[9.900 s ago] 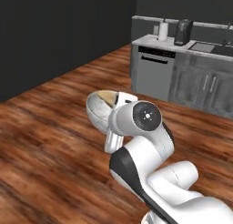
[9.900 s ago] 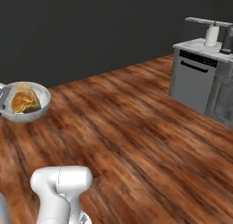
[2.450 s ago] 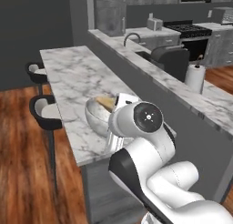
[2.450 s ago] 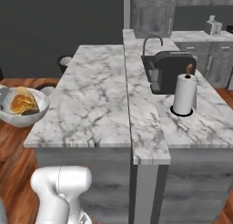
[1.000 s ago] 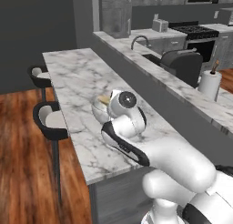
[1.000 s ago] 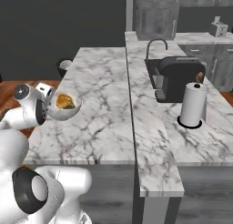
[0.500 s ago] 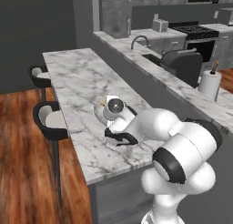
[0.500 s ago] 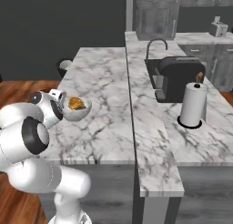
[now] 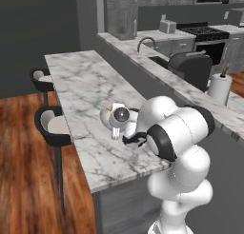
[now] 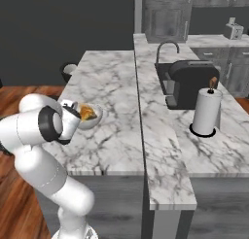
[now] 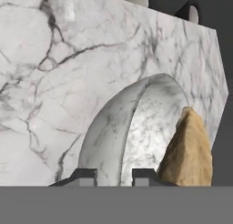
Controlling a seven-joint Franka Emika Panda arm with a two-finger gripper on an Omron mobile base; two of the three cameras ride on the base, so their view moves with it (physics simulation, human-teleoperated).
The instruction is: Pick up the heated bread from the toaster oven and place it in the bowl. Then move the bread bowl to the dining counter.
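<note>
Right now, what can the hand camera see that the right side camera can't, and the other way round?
The hand view shows the two finger tips straddling the bowl's rim. The right base view shows the coffee machine, paper towel roll, sink faucet and the white arm. Both show the marbled bowl, the golden bread inside it, and the dining counter under it.

Dark walls [image 9: 43, 24], wood floor [image 9: 24, 180] — grey cabinets [image 10: 170, 12].

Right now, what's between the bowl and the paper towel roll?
In the right base view: bare marble of the dining counter, then the step to the adjoining counter. Nothing stands between the bowl and the paper towel roll.
</note>
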